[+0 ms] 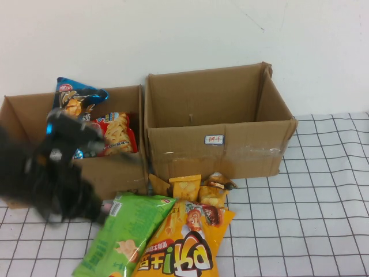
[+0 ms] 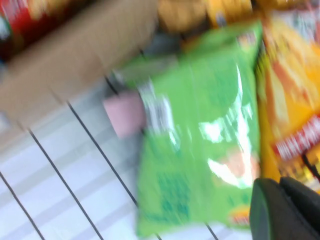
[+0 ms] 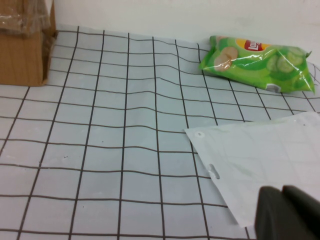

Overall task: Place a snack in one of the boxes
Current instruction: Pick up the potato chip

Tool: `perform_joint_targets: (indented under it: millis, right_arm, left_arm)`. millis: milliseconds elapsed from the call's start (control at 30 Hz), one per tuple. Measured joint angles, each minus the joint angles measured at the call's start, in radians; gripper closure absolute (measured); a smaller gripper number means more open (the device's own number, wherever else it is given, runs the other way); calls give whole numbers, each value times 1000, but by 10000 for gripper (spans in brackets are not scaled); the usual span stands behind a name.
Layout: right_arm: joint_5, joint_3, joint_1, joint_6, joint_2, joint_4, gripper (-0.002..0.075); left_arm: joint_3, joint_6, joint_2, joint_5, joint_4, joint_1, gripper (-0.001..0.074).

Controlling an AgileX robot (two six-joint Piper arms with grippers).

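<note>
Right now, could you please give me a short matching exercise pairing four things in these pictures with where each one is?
Things:
1. blue snack bag
2. green chip bag
3. white label
4. left pincer

Places:
A. on the right box's front wall
B. poking up from the left box
C. above the green bag, left of the pile
D. flat on the table, before the left box

Pairs: 1-B, 2-D, 3-A, 4-C. The right pincer hangs over bare table.

Pretty plain setup: a bare white wall [image 1: 173, 34] runs behind everything, no windows in sight. The worktop [image 1: 311, 219] is covered with a white cloth printed in a thin black grid, slightly rippled in places. Lighting is soft and even, with barely any shadows.
</note>
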Motion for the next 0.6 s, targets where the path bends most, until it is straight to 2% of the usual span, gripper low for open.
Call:
perform_joint_targets:
  millis: [167,300,367,433,500,600]
  right_arm:
    - [0,0,0,0,0,0,726]
    - [0,0,0,0,0,0,726]
    - [0,0,0,0,0,0,726]
    - [0,0,0,0,0,0,726]
    - [0,0,0,0,0,0,726]
    - [0,0,0,0,0,0,726]
  left_arm:
    - [171,4,-119,-22,-51,0,735]
    - [207,59,-119,-1,-85,0,734]
    - [208,122,-100,3,-120,0,706]
    - [208,196,-74,1,-179,0,626]
    - [208,269,-42,-14,-234,0,502]
    - [208,334,19,-84,-293,0,251]
